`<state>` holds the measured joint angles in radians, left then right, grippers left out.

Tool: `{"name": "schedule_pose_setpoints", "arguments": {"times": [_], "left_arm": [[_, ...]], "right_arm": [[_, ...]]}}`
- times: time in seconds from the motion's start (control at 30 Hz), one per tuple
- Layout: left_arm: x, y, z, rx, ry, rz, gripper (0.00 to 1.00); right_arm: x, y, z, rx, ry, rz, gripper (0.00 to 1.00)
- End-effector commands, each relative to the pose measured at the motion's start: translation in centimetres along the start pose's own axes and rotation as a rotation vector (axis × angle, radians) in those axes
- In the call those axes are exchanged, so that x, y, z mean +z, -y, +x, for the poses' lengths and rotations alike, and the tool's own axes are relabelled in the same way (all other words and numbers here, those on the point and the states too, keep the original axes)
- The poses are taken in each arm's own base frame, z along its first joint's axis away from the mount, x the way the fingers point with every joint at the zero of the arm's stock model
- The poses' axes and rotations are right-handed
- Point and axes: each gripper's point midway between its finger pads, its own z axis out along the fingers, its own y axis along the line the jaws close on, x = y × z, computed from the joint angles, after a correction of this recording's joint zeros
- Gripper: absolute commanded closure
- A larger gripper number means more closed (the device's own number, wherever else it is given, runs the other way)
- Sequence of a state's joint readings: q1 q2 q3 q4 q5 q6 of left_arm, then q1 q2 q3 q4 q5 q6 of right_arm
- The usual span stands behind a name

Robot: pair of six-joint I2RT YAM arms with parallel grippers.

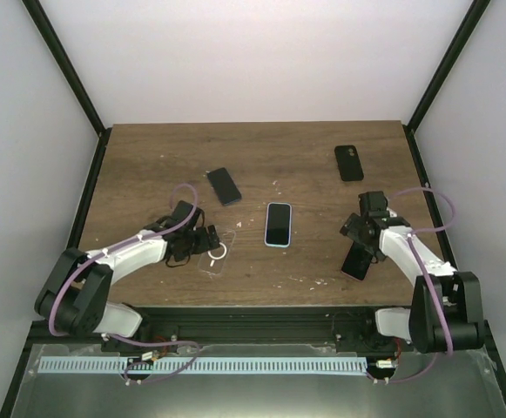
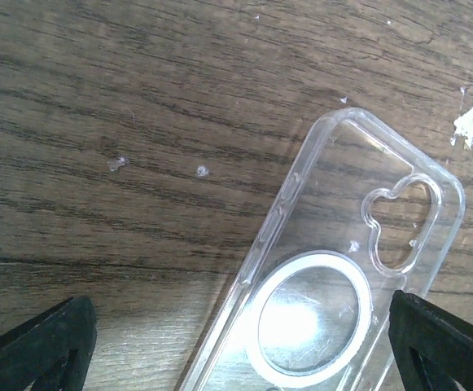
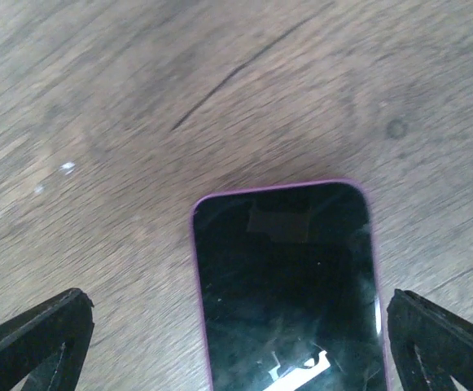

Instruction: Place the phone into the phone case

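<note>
- Our left gripper (image 2: 236, 358) is spread wide over the clear case (image 2: 334, 269), which lies flat on the table (image 2: 138, 122). We cannot tell which face is up.
- Our right gripper (image 3: 236, 342) is wide too, a finger on either side of the purple phone (image 3: 289, 277). It lies screen up, well apart from the case.
- The phone is thin and flat, so closing fingers may scrape the wood and slip off its edges or push it away.
- The case looks light and slick, so a pinch could send it skating. It could also bow the walls so that the phone will not seat.
- If the cutout end meets the wrong end of the phone, it will jam.
- A teal phone (image 1: 278, 224), a dark phone (image 1: 224, 185) and a black phone (image 1: 349, 163) also lie here. We cannot tell which one fits, and a wrong pick wastes the insertion.
</note>
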<state>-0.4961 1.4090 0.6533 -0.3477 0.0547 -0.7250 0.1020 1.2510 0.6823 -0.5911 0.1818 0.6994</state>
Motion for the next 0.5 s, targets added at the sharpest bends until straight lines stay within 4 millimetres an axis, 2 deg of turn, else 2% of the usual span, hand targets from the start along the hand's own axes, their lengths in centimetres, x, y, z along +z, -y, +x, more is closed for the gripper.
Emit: {"name": "schedule_pose_setpoints", "arguments": {"times": [0.0, 0.27, 0.47], "left_arm": [[-0.2, -0.7, 1.1, 0.024, -0.023, 0.006, 0.01], [-1.3, 1.9, 3.3, -0.054, -0.069, 0.229, 0.03], [-2.0, 2.6, 3.7, -0.072, -0.084, 0.290, 0.04]], "right_arm": [[1.7, 1.4, -0.8, 0.050, 0.002, 0.003, 0.00], [3.2, 1.0, -0.5, 0.044, -0.021, -0.037, 0.00], [3.0, -3.3, 0.7, -0.085, -0.060, -0.304, 0.00]]}}
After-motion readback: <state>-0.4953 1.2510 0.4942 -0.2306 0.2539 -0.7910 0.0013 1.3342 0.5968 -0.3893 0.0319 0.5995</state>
